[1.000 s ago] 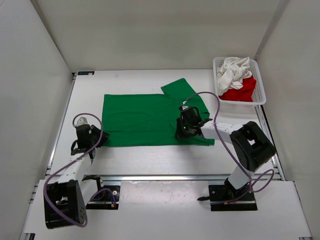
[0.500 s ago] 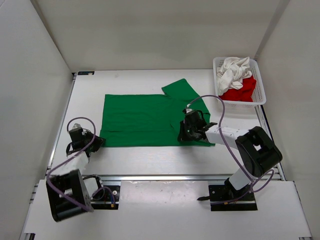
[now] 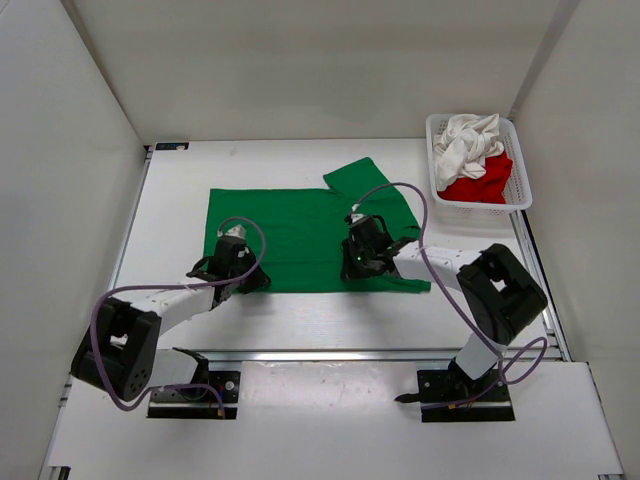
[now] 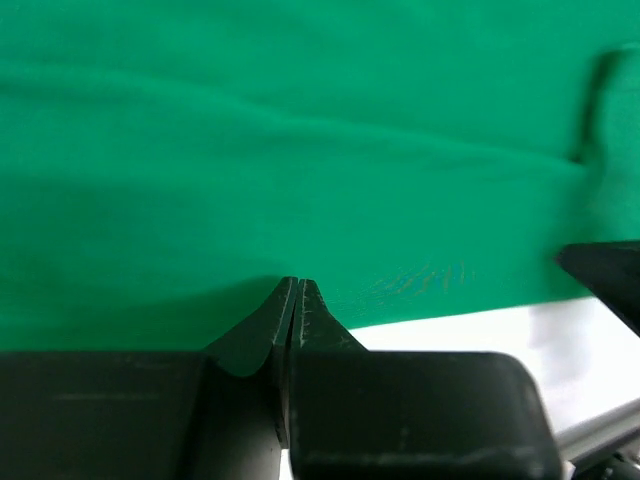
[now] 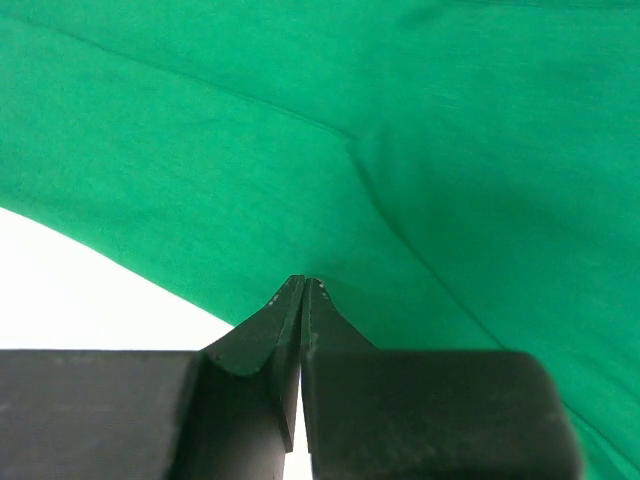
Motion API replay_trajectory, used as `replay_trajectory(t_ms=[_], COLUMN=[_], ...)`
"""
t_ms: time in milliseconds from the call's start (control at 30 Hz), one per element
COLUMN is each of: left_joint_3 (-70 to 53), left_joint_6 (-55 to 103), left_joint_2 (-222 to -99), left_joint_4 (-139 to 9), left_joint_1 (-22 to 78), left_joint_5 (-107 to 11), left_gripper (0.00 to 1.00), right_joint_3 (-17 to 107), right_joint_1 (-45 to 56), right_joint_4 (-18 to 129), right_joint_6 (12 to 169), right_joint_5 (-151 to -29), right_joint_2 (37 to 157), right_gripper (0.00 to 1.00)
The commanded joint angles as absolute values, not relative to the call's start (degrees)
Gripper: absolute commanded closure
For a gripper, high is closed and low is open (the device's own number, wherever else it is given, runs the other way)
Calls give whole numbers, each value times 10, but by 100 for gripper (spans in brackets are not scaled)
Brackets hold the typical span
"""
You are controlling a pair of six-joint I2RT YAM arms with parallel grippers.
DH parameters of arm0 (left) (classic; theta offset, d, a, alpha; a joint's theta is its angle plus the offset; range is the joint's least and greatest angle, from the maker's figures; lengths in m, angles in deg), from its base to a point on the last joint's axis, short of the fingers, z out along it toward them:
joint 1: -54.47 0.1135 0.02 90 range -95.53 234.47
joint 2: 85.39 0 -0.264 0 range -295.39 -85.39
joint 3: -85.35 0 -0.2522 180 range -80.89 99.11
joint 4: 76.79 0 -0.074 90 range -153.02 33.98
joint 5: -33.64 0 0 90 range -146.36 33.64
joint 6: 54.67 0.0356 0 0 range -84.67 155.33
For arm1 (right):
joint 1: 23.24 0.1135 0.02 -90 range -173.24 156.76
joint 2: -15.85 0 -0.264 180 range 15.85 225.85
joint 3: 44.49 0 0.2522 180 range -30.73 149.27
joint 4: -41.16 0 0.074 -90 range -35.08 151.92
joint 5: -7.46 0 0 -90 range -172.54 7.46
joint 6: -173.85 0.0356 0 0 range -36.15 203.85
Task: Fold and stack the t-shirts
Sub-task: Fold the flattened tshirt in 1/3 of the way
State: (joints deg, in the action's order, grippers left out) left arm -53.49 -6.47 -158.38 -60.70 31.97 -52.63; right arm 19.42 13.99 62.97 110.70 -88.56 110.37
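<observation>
My left end effector (image 4: 295, 285) has its two fingers pressed together, the tips meeting right at the near hem of the green t-shirt (image 3: 290, 225). From my wrist view it looks like the shut fingers are sliding over the cloth near that hem, well in from the shirt's near-left corner. My right end effector (image 5: 302, 285) is pressed together too, with its tips down on the green cloth just inside the near hem, toward the right side of the body panel. I cannot tell whether any fabric is caught between them.

The shirt lies flat on the desk (image 3: 330, 315), mostly smooth. One sleeve (image 3: 365, 180) sticks out at the far right, and a shallow crease runs across the cloth ahead of my left fingers. The white t-shirt (image 3: 468, 140) and the red t-shirt (image 3: 485, 185) are bunched together in the basket (image 3: 520, 203) at the far right corner, well apart from where I am working.

I judge the near side of the first shirt to be already folded over, with its sleeve tucked in, but nothing is stacked yet. Next I should make sure both sides hold cloth, then lift the hem only a little and carry it away from me toward the far edge. Both sides must stay level and taut so the fold lands straight, and the loose sleeve will need tucking in
</observation>
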Motion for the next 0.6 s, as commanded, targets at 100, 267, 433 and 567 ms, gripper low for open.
replay_trajectory(t_ms=[100,267,433,567], left_joint_3=[-551,-547,-588,-636], left_joint_6=[-34,12,6,3], left_joint_2=[-1590,-1609,-1555,-1509], left_joint_4=[-608,-553,-498,-476], left_joint_1=[353,377,332,333], left_joint_5=[-508,-482,-496,-479], left_gripper=[88,88,87,88], right_joint_3=[210,167,113,81], right_joint_1=[162,180,218,240], right_joint_4=[629,629,632,633], right_joint_6=[1099,1099,1109,1119], right_joint_5=[-864,-873,-880,-883], right_joint_2=[1126,1117,1080,1052], right_gripper=[100,100,100,100])
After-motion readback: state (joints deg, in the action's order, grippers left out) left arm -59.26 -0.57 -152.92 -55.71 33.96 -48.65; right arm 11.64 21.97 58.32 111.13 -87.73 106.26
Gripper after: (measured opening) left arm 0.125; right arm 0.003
